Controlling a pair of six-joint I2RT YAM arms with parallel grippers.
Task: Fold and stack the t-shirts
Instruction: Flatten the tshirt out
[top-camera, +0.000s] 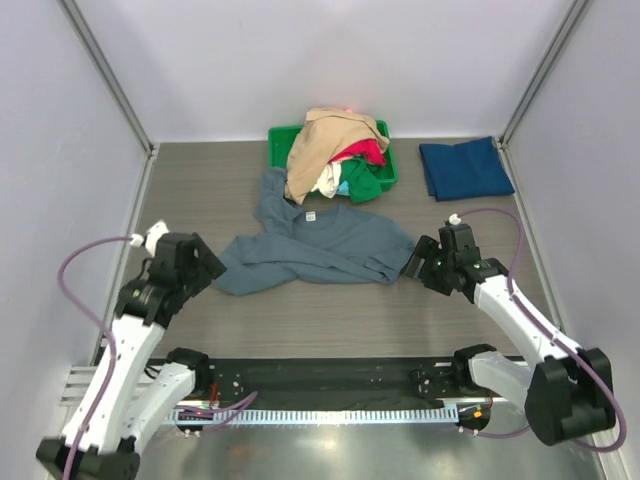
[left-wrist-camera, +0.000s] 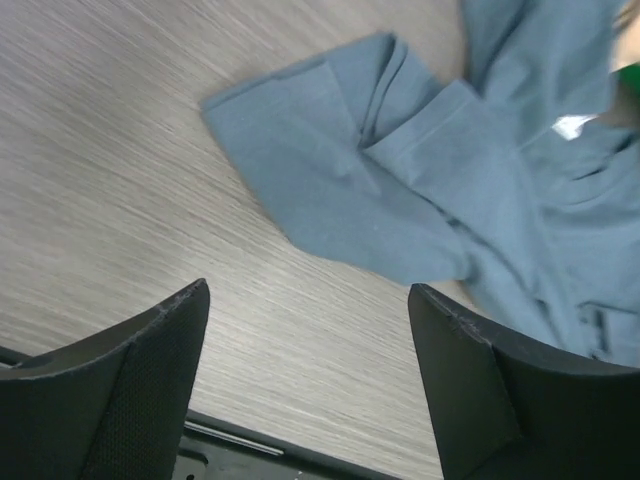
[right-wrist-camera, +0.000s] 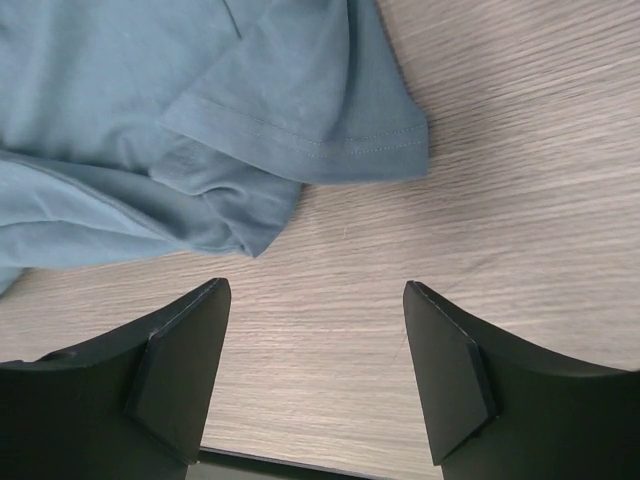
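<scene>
Desk (top-camera: 320, 320): wood-grain top, everything sits on it. Grey-blue t-shirt (top-camera: 320, 245) is mid-desk, crumpled and only partly spread, collar label up, one end bunched toward the far side right by the green bin (top-camera: 391, 168). The bin is at the far edge, centre, overfilled with a heap: tan shirt (top-camera: 325, 140) on top and draping over the front, then red shirt (top-camera: 365, 152), green shirt (top-camera: 365, 185), white shirt (top-camera: 325, 183) and a sliver of light blue shirt (top-camera: 343, 187). Navy shirt (top-camera: 465, 168) lies folded flat at far right, well apart from the bin. Left gripper (left-wrist-camera: 305, 290) is released and empty, over bare desk just short of the grey-blue shirt's left edge. Right gripper (right-wrist-camera: 315, 285) is likewise released and empty, over bare desk beside the shirt's right sleeve hem.
</scene>
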